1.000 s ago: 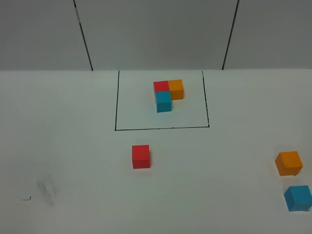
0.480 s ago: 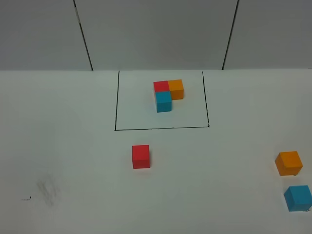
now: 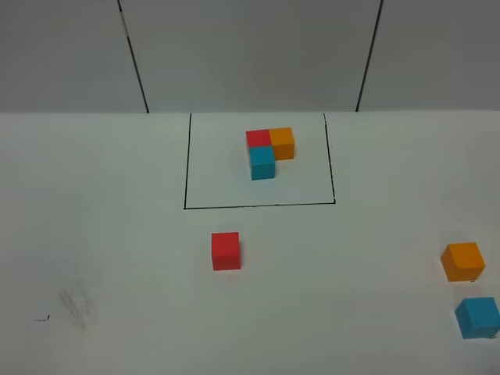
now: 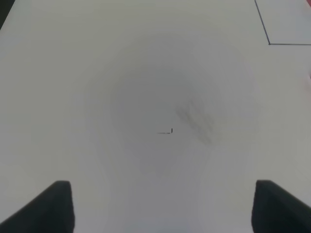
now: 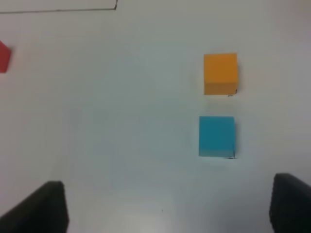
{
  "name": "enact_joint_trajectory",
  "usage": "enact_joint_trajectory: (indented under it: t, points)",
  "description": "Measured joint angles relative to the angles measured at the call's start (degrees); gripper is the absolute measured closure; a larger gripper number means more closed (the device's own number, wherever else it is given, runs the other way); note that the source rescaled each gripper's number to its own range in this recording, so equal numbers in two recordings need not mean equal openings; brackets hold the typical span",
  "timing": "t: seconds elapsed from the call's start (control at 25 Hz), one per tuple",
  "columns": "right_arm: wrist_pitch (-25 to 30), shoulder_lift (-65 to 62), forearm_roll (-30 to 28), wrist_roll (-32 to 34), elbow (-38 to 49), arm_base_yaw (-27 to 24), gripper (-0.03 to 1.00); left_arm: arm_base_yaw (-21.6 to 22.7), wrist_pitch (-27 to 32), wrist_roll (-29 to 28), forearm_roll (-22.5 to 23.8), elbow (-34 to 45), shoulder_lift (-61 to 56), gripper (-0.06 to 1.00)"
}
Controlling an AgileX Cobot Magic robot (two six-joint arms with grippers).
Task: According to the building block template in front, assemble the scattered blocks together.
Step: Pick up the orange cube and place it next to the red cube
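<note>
A red-orange-blue L of small matte cubes point(image 3: 264, 156) is boxed by black lines point(image 3: 258, 206). The larger red matte cube point(image 3: 226, 251) is ringed by bare white table point(image 3: 117, 234); the orange cube point(image 3: 462, 262) and blue cube point(image 3: 477, 317) are set far right. Left gripper point(image 4: 165, 208) and right gripper point(image 5: 167, 206) are spread, empty.

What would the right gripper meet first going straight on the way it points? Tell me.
Probably the blue cube, ahead, off centre within the span of the open jaws of the right gripper; the orange cube sits beyond. Depth is unclear: the table may come first.
</note>
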Motion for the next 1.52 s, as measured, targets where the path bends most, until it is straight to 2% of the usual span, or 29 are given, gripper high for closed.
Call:
enact_joint_trajectory:
  t: [0.36,0.84,1.2,1.52]
  points:
    - [-1.9,9.9,0.07,-0.23,-0.92,0.0,0.26,0.0,0.0,0.0,0.0,0.02,0.0,0.09]
    - [-9.91,18.29,0.07,-0.26,-0.92,0.0,0.26,0.0,0.0,0.0,0.0,0.02,0.0,0.09]
    - [-11.09,26.05,0.12,-1.83,-1.05,0.0,0.26,0.0,0.0,-0.13,0.0,0.02,0.0,0.09]
    - [-10.84,29.43,1.01,-2.18,-9.96,0.0,0.26,0.0,0.0,-0.13,0.0,0.02,0.0,0.09]
